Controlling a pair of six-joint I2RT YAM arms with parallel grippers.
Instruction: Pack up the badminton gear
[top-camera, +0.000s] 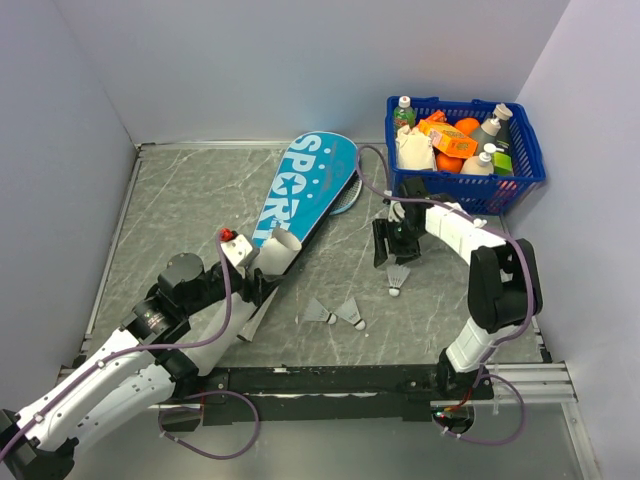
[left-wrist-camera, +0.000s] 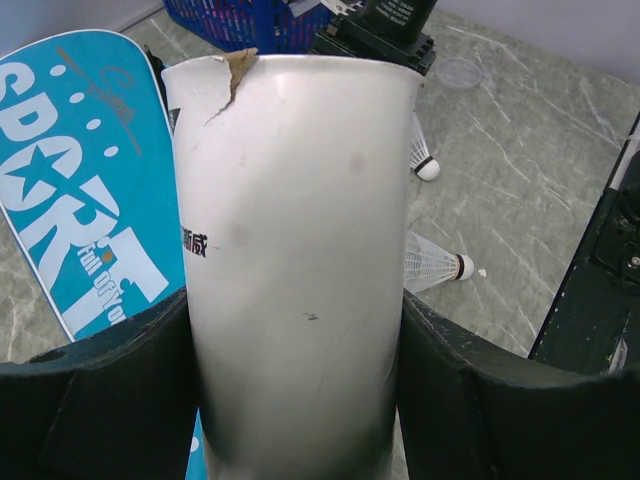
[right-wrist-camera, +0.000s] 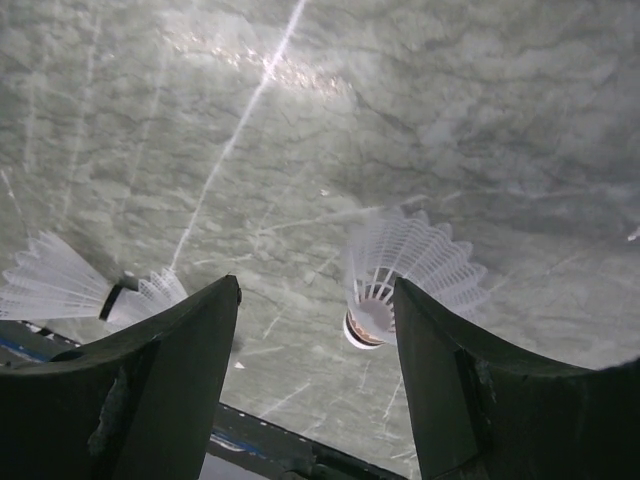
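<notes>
While the left gripper (left-wrist-camera: 295, 300) clamps one tube (left-wrist-camera: 300, 180), the right gripper (right-wrist-camera: 316, 290) gapes. Three shuttlecocks (top-camera: 398, 281) dot the counter (top-camera: 180, 200).

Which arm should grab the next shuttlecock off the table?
Right. Its open right gripper hangs just above a shuttlecock, while the left gripper is occupied, shut on the white tube.

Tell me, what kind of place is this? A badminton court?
Probably a robot lab test bench, not a court: two robot arms bolted to a marble-look table, plain walls boxing it in, and a blue basket of bottles.
</notes>
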